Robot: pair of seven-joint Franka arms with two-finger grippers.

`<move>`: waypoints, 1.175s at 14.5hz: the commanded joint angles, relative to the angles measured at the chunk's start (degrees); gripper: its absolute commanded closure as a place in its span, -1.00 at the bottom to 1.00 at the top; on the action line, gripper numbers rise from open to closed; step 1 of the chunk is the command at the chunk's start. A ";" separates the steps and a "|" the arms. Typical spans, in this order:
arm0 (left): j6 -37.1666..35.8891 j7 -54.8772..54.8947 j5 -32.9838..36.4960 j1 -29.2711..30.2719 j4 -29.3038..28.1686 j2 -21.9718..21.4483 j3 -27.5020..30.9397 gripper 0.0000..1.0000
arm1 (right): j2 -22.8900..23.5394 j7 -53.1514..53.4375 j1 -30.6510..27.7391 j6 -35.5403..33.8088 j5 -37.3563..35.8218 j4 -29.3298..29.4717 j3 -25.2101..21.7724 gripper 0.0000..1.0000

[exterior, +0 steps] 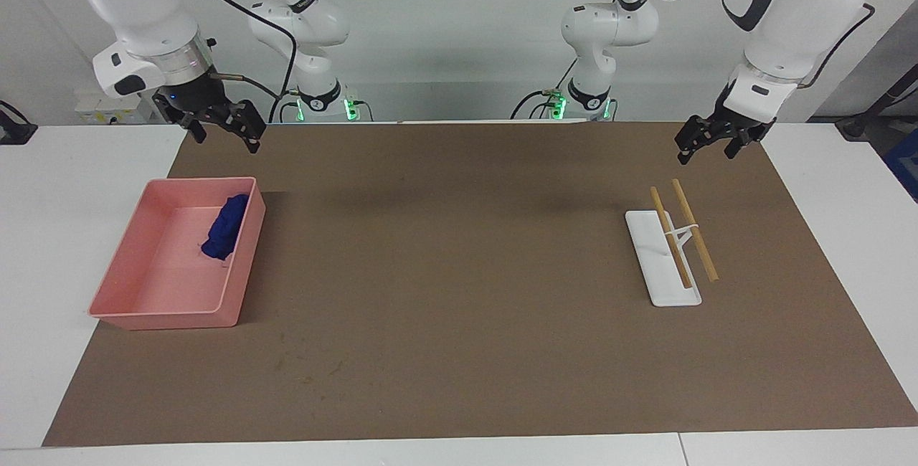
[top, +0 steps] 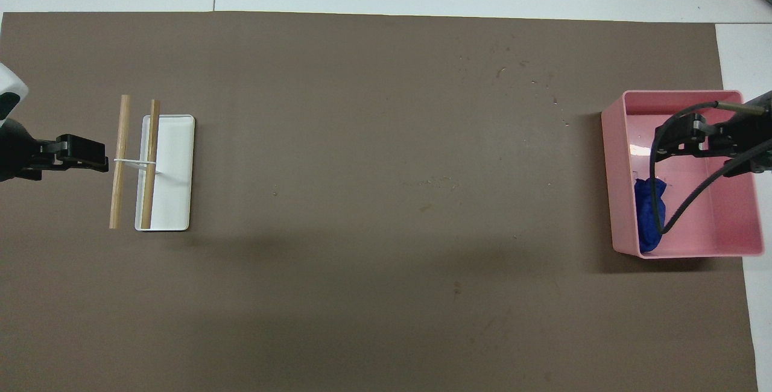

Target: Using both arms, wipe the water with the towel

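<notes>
Jaws on both grippers stand wide open, nothing held. Right gripper (exterior: 224,132) hangs in the air high above the pink tray (exterior: 118,276); from overhead it reads as sitting over the tray's interior (top: 684,139), and the facing view only makes it look clear of it. Black cable loops down from the right arm's wrist.

Towel (exterior: 224,228): below the right jaws, inside the tray, bunched in a blue heap against the tray wall that faces the table's middle. Apart from the jaws, untouched.

Left gripper (exterior: 706,143) hangs at the left arm's end of the worktop, high over the mat, well in from its robot-side edge. Below those jaws: a white rectangular base (exterior: 660,265) carrying a small rack of two wooden rods (exterior: 685,233), side by side, joined by a white crosspiece. One rod lies over the base, the other overhangs its edge on the left arm's side. Jaws well apart from the rack.

Mat shows a few faint specks and smudges; whether any is water, cannot tell.
</notes>
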 commanded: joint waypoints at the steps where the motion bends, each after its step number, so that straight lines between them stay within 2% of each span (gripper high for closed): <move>1: 0.61 -0.87 -0.50 -0.90 -1.31 -1.25 0.55 -1.00 | -2.81 -1.14 -1.08 2.21 2.13 -4.22 0.09 -1.00; 17: 0.79 -1.75 -0.50 -0.90 -1.40 -1.42 0.11 -1.00 | -2.90 -3.16 -1.17 5.47 1.17 -4.76 0.00 -1.00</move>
